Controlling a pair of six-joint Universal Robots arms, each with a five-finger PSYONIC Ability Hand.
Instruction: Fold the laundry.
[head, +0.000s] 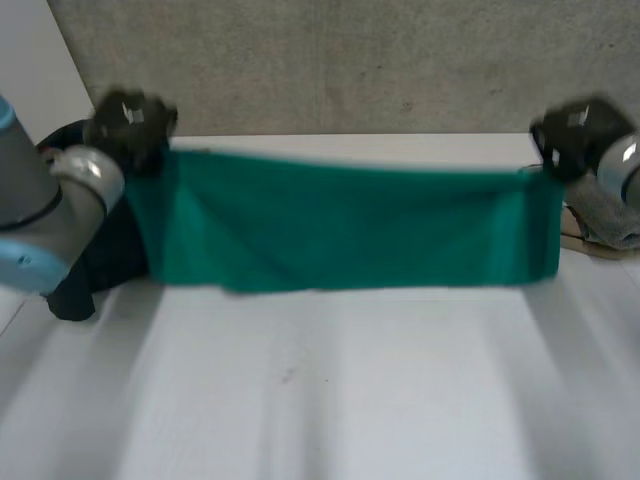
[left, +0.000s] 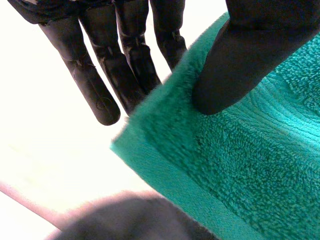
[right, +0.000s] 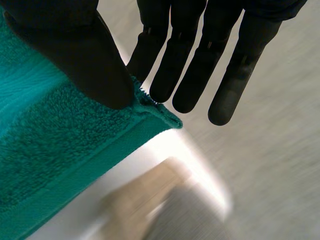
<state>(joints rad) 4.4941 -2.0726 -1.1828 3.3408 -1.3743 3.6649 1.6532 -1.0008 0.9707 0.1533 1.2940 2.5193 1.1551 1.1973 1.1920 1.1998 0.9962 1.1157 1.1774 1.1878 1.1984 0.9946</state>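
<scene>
Tautly, towel (head: 340, 225): left hand (head: 130, 122), right hand (head: 575, 135)

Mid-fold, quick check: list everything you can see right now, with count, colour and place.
towel: 1, green, held stretched across the far side
table: 1, white, under the towel
dark item: 1, black, on the table under the left arm; too blurred to identify
grey item: 1, grey, at the table's edge on the robot's right
wall: 1, grey, behind the table
left hand: 1, black, fingers and thumb pinching one towel corner
right hand: 1, black, pinching the opposite corner
</scene>
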